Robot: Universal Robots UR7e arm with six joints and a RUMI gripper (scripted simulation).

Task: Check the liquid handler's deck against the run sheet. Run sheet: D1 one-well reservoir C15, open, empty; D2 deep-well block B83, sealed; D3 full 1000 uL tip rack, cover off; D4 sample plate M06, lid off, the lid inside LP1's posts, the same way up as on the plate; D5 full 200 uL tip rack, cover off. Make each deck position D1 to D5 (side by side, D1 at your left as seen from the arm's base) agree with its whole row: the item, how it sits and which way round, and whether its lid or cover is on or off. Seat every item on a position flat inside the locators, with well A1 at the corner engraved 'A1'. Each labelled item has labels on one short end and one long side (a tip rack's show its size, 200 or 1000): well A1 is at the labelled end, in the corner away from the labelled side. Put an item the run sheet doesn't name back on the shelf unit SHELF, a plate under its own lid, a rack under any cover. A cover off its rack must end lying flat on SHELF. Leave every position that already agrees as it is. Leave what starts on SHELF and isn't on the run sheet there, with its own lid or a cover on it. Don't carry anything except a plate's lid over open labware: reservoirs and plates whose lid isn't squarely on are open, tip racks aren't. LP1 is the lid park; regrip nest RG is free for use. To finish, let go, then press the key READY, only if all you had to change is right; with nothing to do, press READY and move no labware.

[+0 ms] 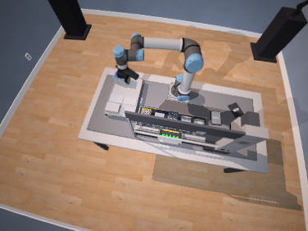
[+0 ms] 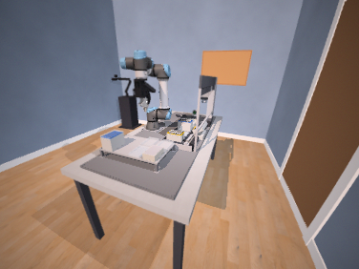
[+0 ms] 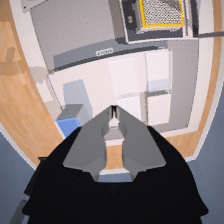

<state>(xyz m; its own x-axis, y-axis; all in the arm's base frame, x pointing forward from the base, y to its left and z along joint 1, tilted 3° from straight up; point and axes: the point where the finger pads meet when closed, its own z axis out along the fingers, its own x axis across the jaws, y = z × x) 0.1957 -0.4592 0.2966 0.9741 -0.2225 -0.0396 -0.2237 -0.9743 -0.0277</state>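
The shelf unit at the end of the surface carries flat white lids and boxes, with a blue-topped box at one corner. Beyond its nameplate a yellow-rimmed tip rack sits on the liquid handler's deck, where more labware stands side by side under a tall frame. The arm reaches from its base, elbow folded, over the shelf. The gripper hangs above the white boxes, fingers pressed together on nothing.

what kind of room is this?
Likely a lab automation cell: one arm bolted to a table, a liquid handler deck holding tip racks and plates, and a shelf unit of white labware.
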